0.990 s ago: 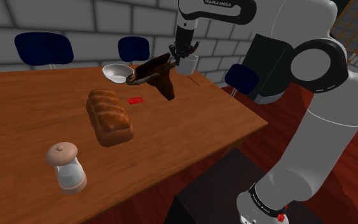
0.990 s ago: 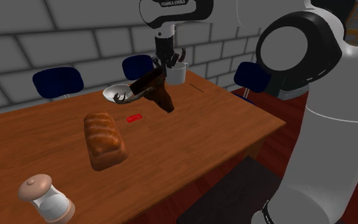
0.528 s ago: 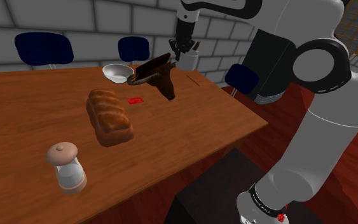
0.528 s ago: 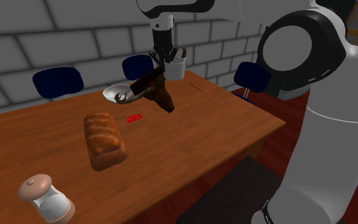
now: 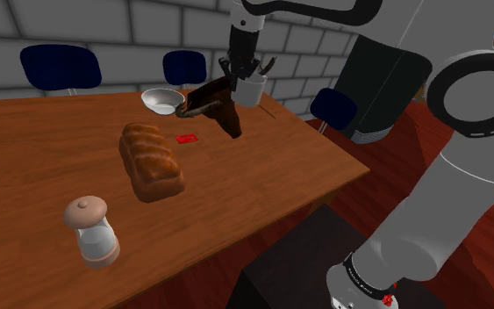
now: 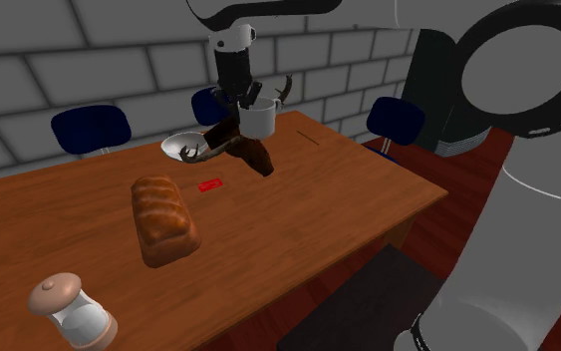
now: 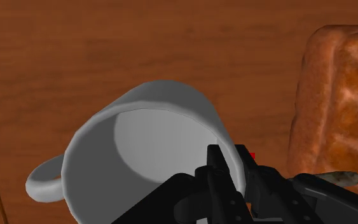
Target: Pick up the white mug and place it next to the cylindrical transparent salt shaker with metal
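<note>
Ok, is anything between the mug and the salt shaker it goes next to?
Yes. The mug, clasped in the gripper above the table, has the bread loaf lying between it and the salt shaker; a dark brown object sits close to the mug.

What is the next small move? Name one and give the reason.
Probably carry the white mug at its present height toward the salt shaker at the shoulder view's lower left. The gripper clasps the mug's rim, the mug seems clear of the table, and the bread loaf lies between it and the shaker, so staying high should avoid it.
</note>
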You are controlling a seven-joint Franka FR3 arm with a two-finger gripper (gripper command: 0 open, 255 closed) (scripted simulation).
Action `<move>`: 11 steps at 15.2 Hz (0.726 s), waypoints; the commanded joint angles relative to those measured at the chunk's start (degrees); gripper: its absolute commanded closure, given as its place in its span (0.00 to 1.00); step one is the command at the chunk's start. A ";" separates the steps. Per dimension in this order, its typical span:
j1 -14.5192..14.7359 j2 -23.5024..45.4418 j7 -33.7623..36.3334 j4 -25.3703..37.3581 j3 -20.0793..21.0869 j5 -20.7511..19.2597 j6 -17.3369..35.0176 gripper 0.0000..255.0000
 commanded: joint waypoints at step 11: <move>8.38 -3.81 15.93 -4.94 7.38 -0.05 0.01 1.00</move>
